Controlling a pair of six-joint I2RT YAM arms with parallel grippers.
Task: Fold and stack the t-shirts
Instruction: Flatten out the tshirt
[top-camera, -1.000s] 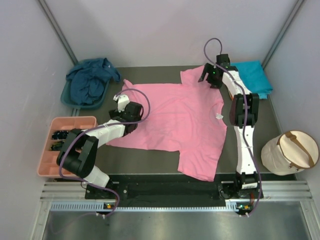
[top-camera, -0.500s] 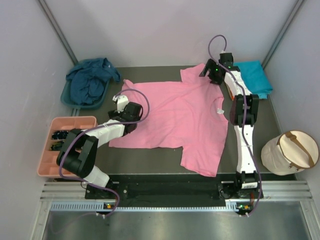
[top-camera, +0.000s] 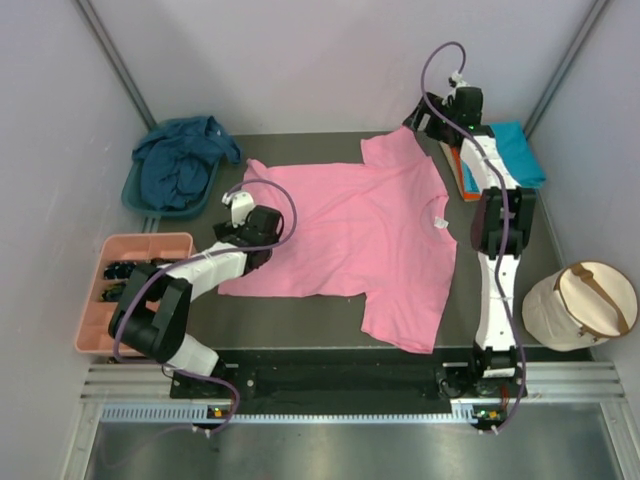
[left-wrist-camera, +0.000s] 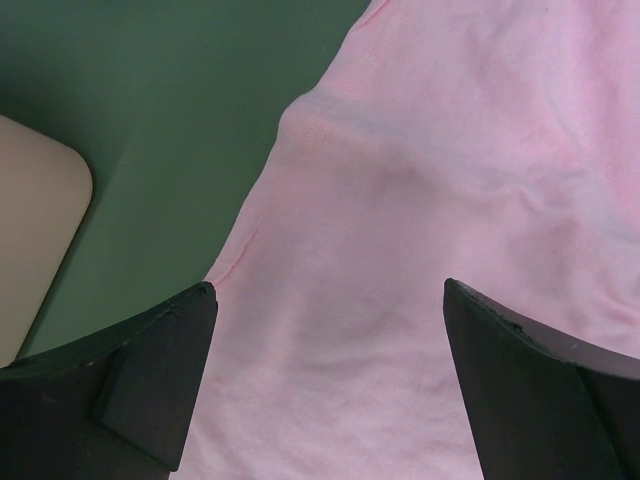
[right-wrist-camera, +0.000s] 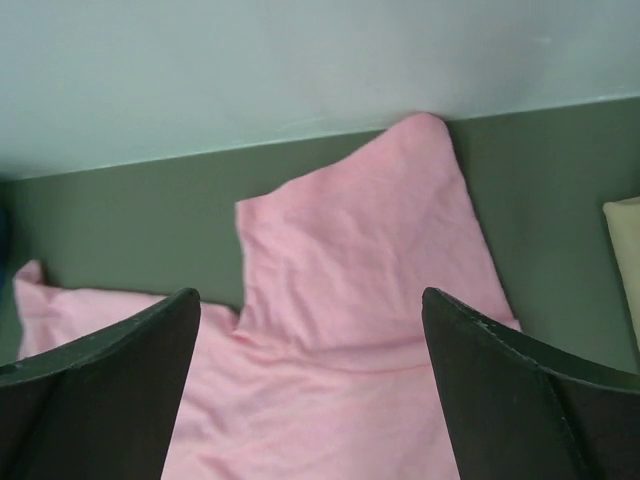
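Overhead camera and close wrist cameras all see pink t-shirt (top-camera: 350, 225).

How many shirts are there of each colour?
Pink shirt: 1
Dark blue shirt: 1
Turquoise shirt: 1
Orange shirt: 1 (only an edge shows)
Beige shirt: 1 (only an edge shows)
Total: 5

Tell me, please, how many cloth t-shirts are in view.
5: bright pink t-shirt spread flat in the middle; crumpled dark navy one in the teal plastic basin, far left; folded turquoise one far right, an orange and a beige sliver beneath it. More may be hidden.
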